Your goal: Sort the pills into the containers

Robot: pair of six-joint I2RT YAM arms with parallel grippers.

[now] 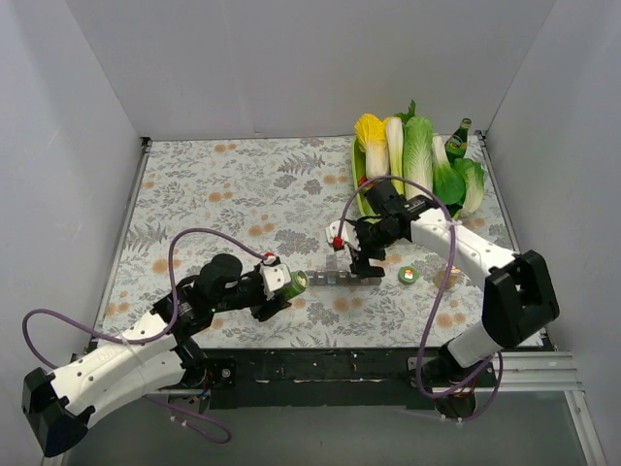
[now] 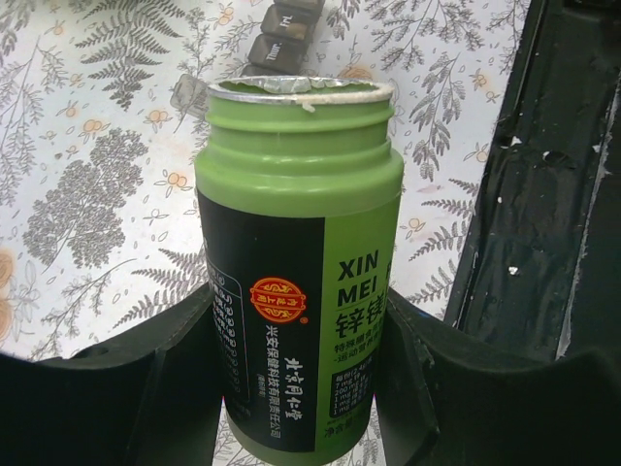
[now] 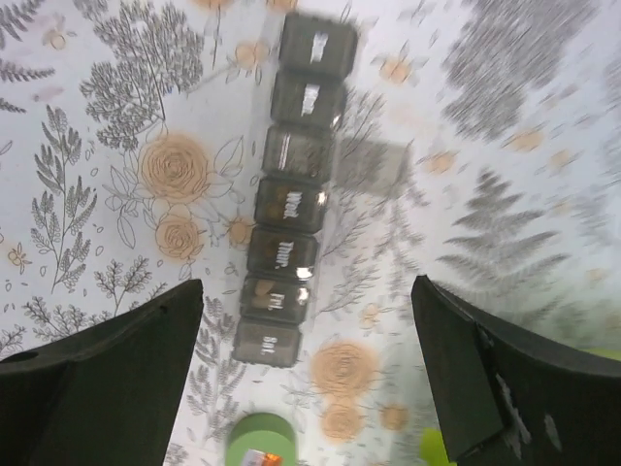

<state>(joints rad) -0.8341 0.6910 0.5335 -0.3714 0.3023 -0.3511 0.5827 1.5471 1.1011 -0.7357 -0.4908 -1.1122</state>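
Floral tablecloth (image 1: 213,184): left pincer (image 2: 301,328) grips green bottle (image 2: 291,175), right pincer (image 3: 306,291) spread above containers (image 3: 296,150).

The overhead view is bright and evenly lit by diffuse light reflected off the white walls (image 1: 291,58); shadows there are faint and soft-edged; the left wrist view is sharp on the green bottle (image 2: 296,291), with a glint on its foil rim (image 2: 301,89); the right wrist view is smeared by motion blur, worst toward the right edge, leaving the lettering on the containers (image 3: 291,204) only partly legible.
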